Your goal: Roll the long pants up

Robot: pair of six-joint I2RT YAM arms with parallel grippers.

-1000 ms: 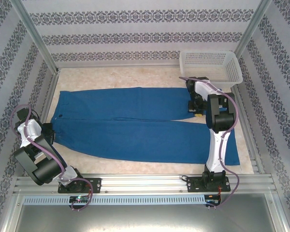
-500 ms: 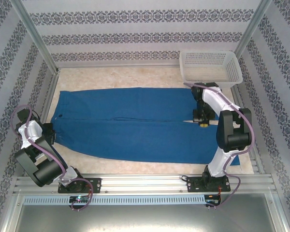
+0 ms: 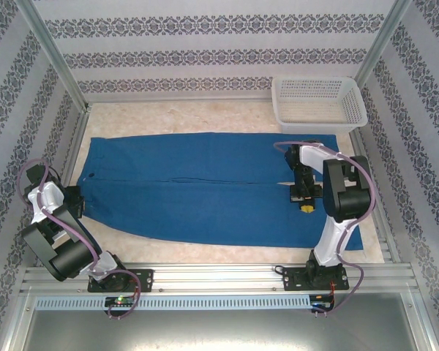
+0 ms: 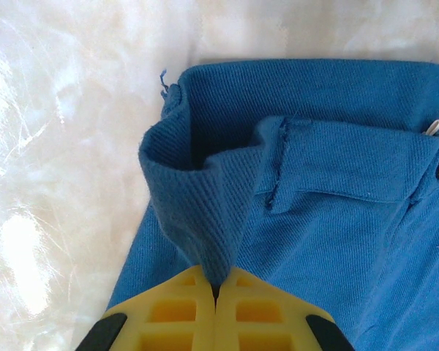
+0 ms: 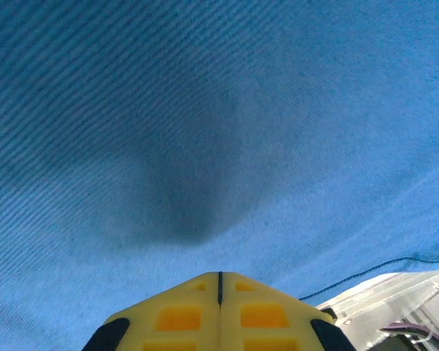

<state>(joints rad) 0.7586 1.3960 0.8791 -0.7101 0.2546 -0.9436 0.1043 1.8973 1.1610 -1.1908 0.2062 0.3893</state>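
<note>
Pinching a waistband fold of the long pants (image 4: 336, 183), left jaws meet.

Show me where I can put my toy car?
The widest bare patch of table lies between the long pants and the back wall, left of the white basket. A thin strip runs along the pants' near edge. The middle is crowded: pants everywhere, right end effector over them.

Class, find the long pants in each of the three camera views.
Top external: long pants spread flat across the middle.
Left wrist: waistband corner pinched by the left gripper.
Right wrist: blue leg fabric under the shut right gripper.
Shared landmark: that waistband corner, far left in top external.
</note>
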